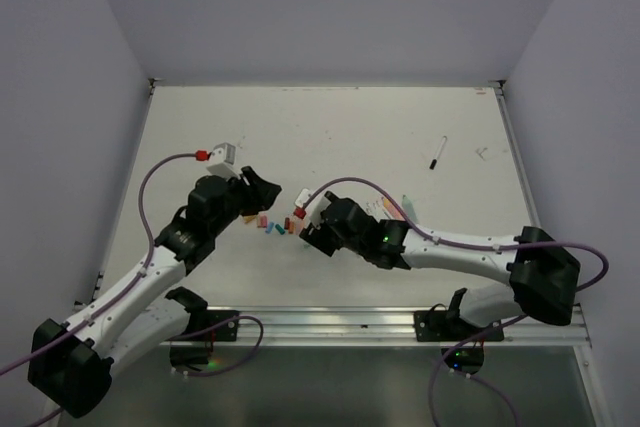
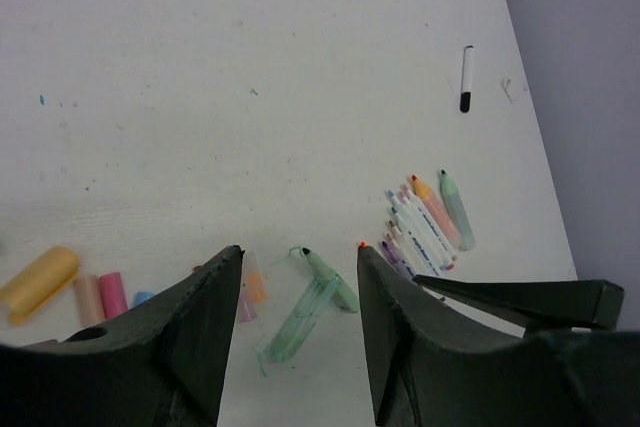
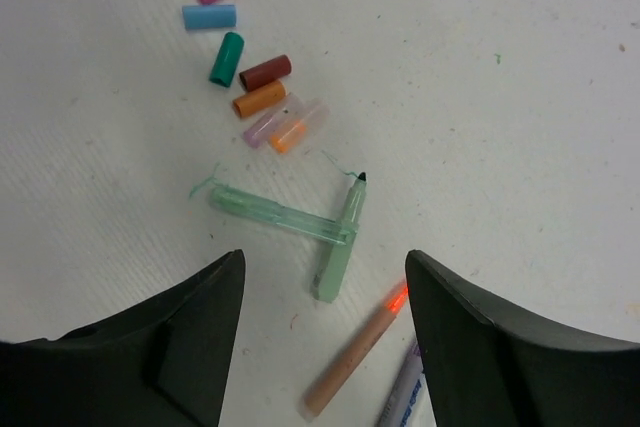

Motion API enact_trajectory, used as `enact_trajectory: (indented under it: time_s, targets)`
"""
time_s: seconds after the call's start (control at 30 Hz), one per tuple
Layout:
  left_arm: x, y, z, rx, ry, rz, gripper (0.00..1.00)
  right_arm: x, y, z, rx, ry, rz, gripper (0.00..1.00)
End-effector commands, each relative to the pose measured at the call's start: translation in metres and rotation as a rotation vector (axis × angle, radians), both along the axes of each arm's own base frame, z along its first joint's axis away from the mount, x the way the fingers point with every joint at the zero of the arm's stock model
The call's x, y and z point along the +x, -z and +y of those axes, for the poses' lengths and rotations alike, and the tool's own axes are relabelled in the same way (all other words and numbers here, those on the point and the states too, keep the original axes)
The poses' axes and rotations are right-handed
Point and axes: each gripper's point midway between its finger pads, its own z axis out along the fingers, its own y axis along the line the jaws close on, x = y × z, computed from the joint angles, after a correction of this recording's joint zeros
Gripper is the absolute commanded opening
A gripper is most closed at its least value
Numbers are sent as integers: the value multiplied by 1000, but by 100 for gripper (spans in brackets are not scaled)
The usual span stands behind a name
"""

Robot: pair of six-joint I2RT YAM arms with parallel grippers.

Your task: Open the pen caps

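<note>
The right gripper (image 3: 323,259) is held low over the table (image 3: 520,97), its jaws spread wide and nothing gripped. Just ahead of its fingertips a pale green pen (image 3: 343,237) is seen lying uncapped, crossed by a longer translucent green piece (image 3: 265,209). The loose pen caps (image 3: 259,99) are scattered in a cluster farther ahead, well apart from the fingers. An orange pen (image 3: 350,357) is found near one finger. The left gripper (image 2: 300,252) is parted about halfway and empty, the green pen framed between its fingers; a row of pens (image 2: 425,227) is laid alongside.
</note>
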Motion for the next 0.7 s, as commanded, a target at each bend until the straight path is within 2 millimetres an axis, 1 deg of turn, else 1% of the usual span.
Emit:
enact_trajectory:
  time_s: [0.0,0.03,0.07,0.1,0.13,0.17,0.2,0.23,0.27,0.3,0.33,0.37,0.43,0.47,0.53,0.57,0.63,0.67]
  targets:
    - [10,-24,6,26,-24,-64,53,18,-43,-9,88,143,-2,69]
    - [10,-25,5,31,-17,-66,54,34,-44,-21,86,209,8,68]
    - [10,-25,4,35,-12,-67,54,37,-41,-28,85,247,49,67]
    - [12,-25,3,39,-6,-64,54,46,-49,-29,112,288,67,66]
    - [11,-23,2,49,6,-60,54,58,-42,-38,98,341,93,65]
    - [11,-21,1,54,13,-53,54,58,-38,-42,92,376,131,65]
    - [12,-19,0,61,16,-42,54,65,-47,-38,108,405,134,64]
    - [11,-16,0,71,22,-36,54,67,-47,-36,109,427,153,64]
    - [11,-15,0,77,25,-32,54,62,-33,-34,86,466,221,64]
    - [12,-13,0,85,27,-25,54,65,-41,-26,115,484,241,64]
    - [11,-13,-1,89,32,-26,54,65,-38,-23,125,507,269,65]
    - [11,-12,-1,96,35,-21,54,64,-29,-19,142,559,319,65]
    - [10,-10,-2,99,45,-16,54,63,-19,-15,164,616,364,65]
    - [10,-10,-2,99,47,-14,54,63,-7,-15,143,639,381,64]
    - [9,-7,-3,105,60,-11,54,64,1,-13,129,670,398,64]
    - [8,-6,-4,108,65,-8,54,63,11,-14,106,688,415,63]
    - [8,-4,-3,119,68,-5,54,61,19,-12,94,689,433,60]
    - [8,-1,-3,125,71,-3,54,62,24,-11,99,690,436,57]
